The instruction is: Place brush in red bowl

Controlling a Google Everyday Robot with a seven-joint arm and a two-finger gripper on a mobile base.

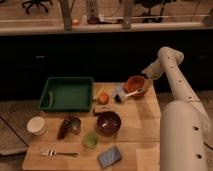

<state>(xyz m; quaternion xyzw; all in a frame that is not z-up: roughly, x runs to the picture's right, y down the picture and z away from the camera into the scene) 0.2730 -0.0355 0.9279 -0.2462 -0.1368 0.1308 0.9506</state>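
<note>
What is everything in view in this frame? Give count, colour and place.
table: 1, light wood, under everything
tray: 1, green, back left
red bowl: 1, orange-red, back right
brush: 1, white handle and dark head, at the red bowl's front-left side
fruit: 1, orange, between tray and brush
dark bowl: 1, maroon, centre
cup: 1, white, left edge
can: 1, metal, right of the cup
small cup: 1, green, in front of the dark bowl
sponge: 1, blue, front centre
fork: 1, metal, front left
arm: 1, white, right side
gripper: 1, by the red bowl's right rim
</note>
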